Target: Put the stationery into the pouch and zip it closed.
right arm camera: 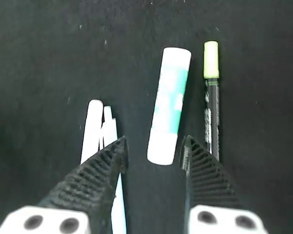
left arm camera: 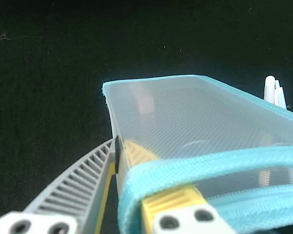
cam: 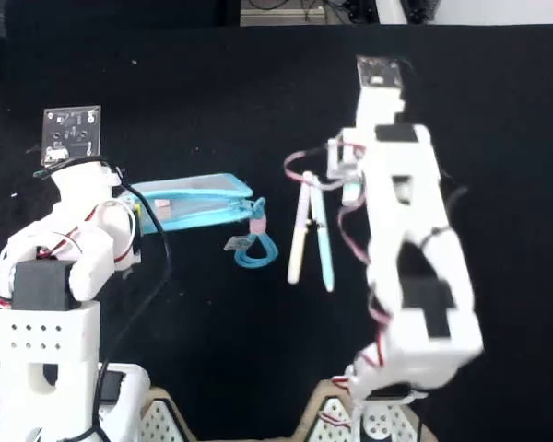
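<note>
Loading is starting: spread-fingered right gripper [right arm camera: 154, 148] is hovering over the glue stick [right arm camera: 170, 112], needing closure; left gripper [left arm camera: 122, 148] is apparently clamping the pouch [left arm camera: 185, 112] (nine o'clock).

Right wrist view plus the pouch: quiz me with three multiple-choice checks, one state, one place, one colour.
1. The left tool is: A) shut on the pouch edge B) open over the table C) holding a pen.
2. The glue stick lies: A) inside the pouch B) on the table, ahead of the right tool C) in the left tool.
3. The black pen has a cap that is: A) red B) light green C) blue.

Answers: A, its fingers pinch the mesh wall; B, it lies on black cloth before the open fingers; B, the green tip tops the barrel.
</note>
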Tool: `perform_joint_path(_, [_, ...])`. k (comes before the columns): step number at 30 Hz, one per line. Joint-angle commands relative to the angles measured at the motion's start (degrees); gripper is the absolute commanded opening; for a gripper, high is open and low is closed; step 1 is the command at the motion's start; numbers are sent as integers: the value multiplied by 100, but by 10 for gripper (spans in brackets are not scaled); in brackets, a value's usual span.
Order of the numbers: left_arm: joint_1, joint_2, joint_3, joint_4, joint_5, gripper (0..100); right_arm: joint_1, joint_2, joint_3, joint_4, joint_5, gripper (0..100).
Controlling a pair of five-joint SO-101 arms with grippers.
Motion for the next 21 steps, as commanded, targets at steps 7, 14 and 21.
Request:
perform_joint_path(7, [-57, 18, -13, 62, -26, 30, 369, 2791, -4119, 1371, -18, 173])
perform_joint_path(14, [-57, 18, 66, 44, -35, 30, 396, 4488, -6387, 2066, -9, 173])
perform_joint_path(21, [-57, 18, 66, 44, -35, 30, 237, 5780, -8576, 2760, 9, 173])
